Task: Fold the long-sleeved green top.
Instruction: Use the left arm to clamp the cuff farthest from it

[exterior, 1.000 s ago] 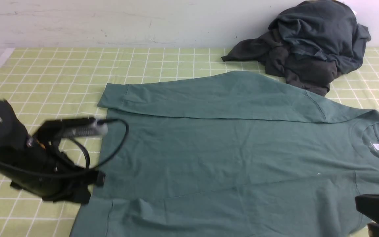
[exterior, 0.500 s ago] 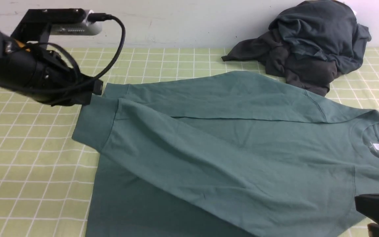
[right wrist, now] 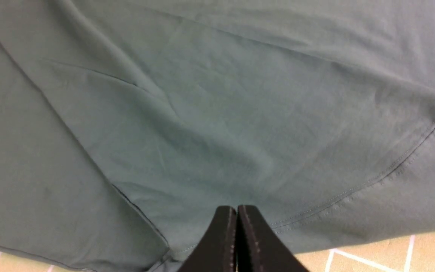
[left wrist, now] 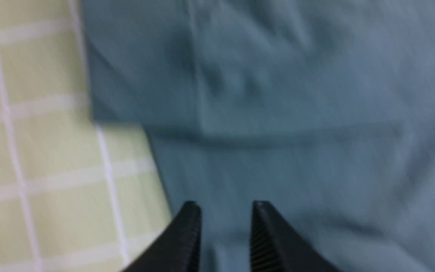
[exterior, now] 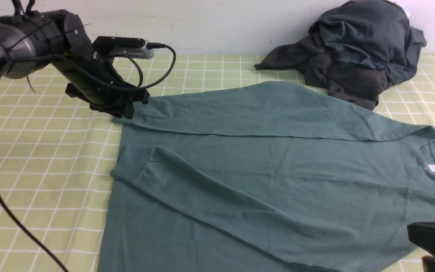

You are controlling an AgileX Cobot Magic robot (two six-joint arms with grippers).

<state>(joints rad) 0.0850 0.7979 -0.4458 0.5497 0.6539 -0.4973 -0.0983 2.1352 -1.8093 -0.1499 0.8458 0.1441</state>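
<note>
Front view, green long-sleeved top: spread on the checked surface, both sleeves laid inward across the body
Front view, dark clothes: heaped at the far right
Left wrist view, left claw: tips parted, holding nothing, over the top
Right wrist view, right claw: fully closed, nothing seen gripped

Front view: green top's lower body cut off at 6 o'clock, neck side at 3 o'clock; R hand mostly out of frame, 4-5 o'clock. L wrist cam: cloth blurred, L hand's fingers cut off, blurry.
</note>
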